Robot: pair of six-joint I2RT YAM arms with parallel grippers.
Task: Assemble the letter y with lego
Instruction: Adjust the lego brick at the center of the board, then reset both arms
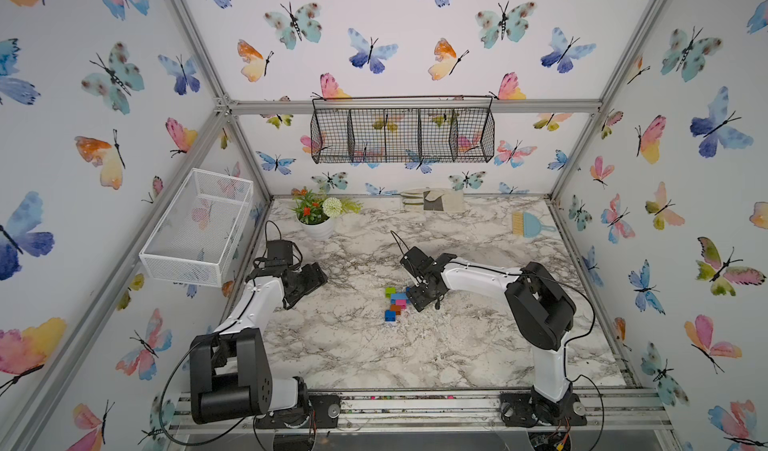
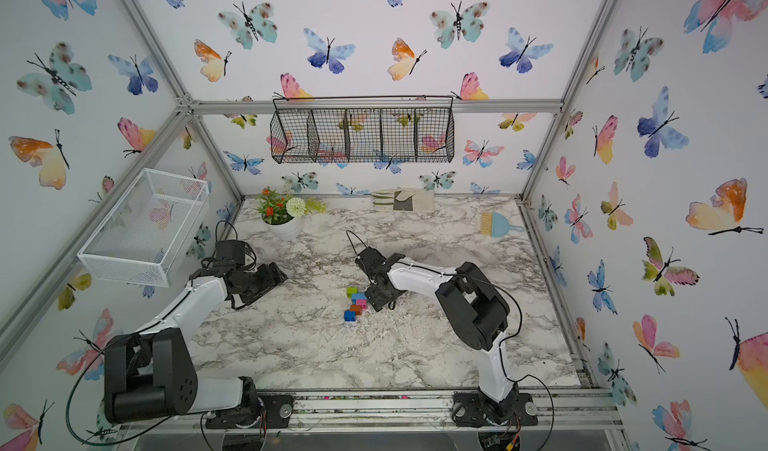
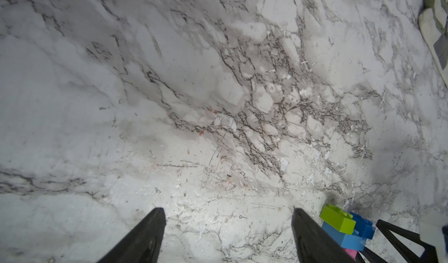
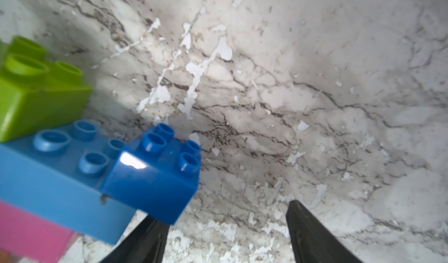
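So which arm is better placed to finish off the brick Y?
Right, probably. The right arm has its open jaws beside the dark blue brick at the Y; the left arm sits off to the side, jaws open over bare table.

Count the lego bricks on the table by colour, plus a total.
Lime green brick: 1
Light blue brick: 1
Pink brick: 1
Orange brick: 1
Dark blue: 2 (stem-end brick, arm brick)
Total: 6
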